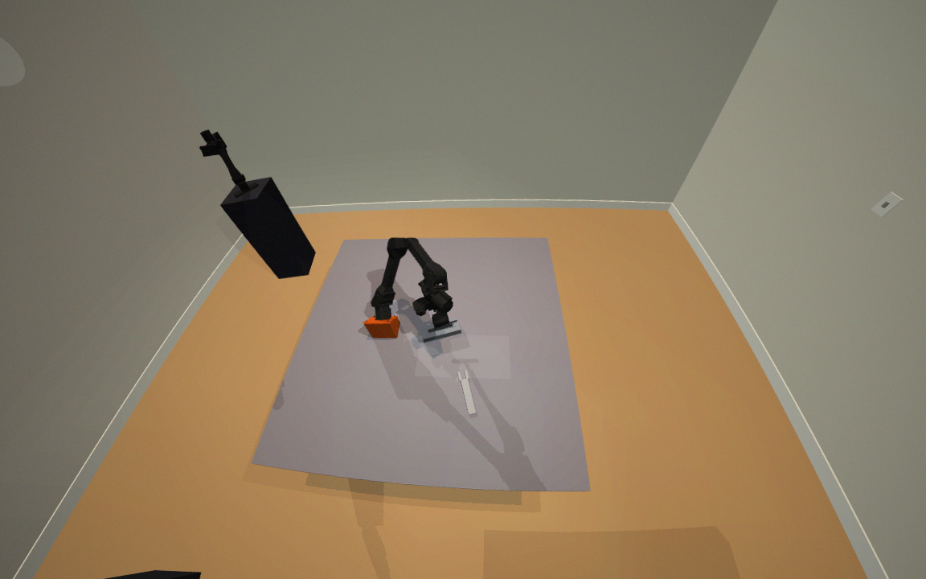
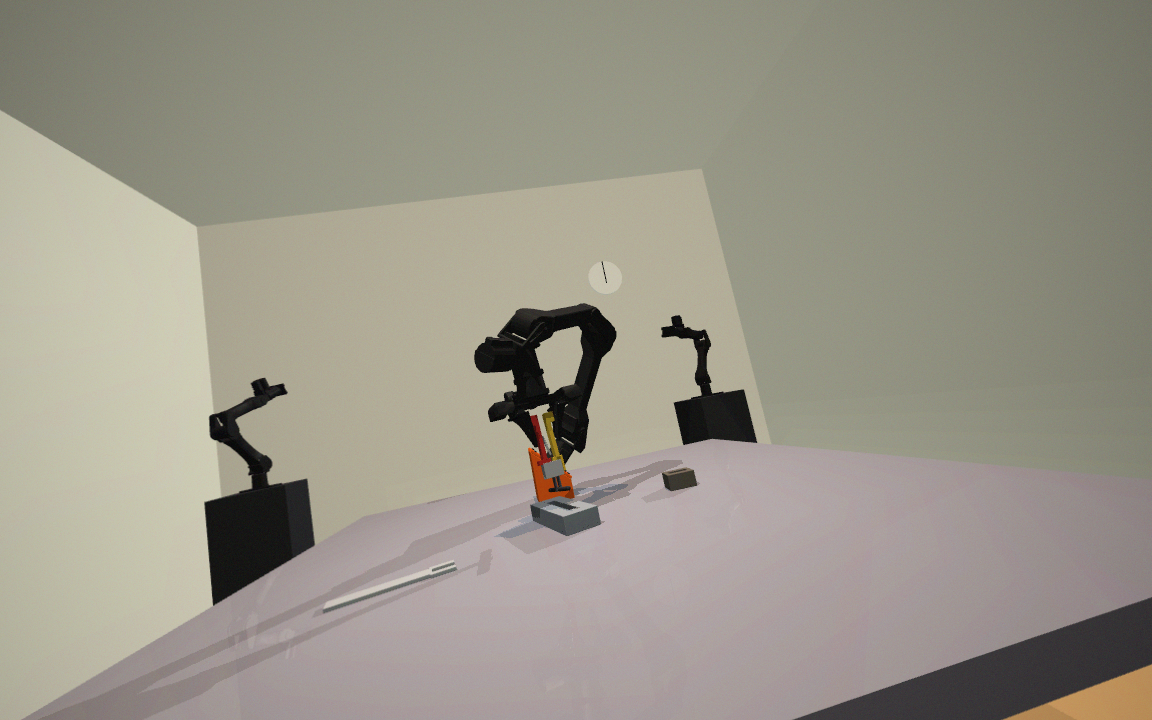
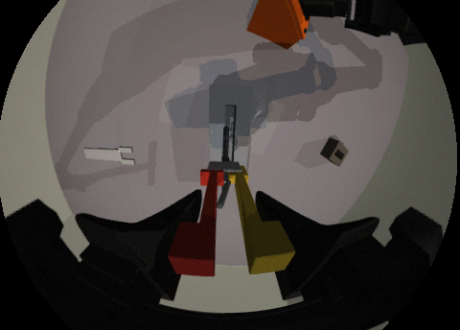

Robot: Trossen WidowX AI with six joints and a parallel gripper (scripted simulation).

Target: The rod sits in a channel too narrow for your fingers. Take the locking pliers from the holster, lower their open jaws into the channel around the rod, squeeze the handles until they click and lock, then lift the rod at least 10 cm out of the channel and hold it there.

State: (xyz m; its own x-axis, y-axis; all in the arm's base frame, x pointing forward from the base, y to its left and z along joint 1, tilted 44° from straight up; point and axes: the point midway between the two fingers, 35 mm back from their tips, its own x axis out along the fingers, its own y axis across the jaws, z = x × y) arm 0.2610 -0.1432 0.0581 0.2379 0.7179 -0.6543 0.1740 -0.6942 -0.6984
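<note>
My gripper [image 2: 548, 440] [image 3: 229, 195] is shut on the locking pliers [image 2: 553, 468] [image 3: 224, 166], with the red handle [image 3: 208, 200] against one finger and the yellow handle [image 3: 242, 200] against the other. The pliers hang jaws-down. A dark rod [image 2: 559, 488] [image 3: 225, 143] is at the jaws, above the grey channel block [image 1: 452, 330] [image 2: 582, 519] [image 3: 243, 153]. The rod appears out of the slot and a little above the block; its exact height is hard to tell. The jaws are small and partly hidden, so I cannot see whether they are locked.
A small brown box with an opening [image 2: 678, 480] [image 3: 329, 153], possibly the holster, stands apart from the block. A pale forked bar [image 1: 468, 396] [image 2: 388, 586] [image 3: 103, 153] lies on the other side. The orange arm base [image 1: 381, 329] [image 3: 275, 20] is behind the block.
</note>
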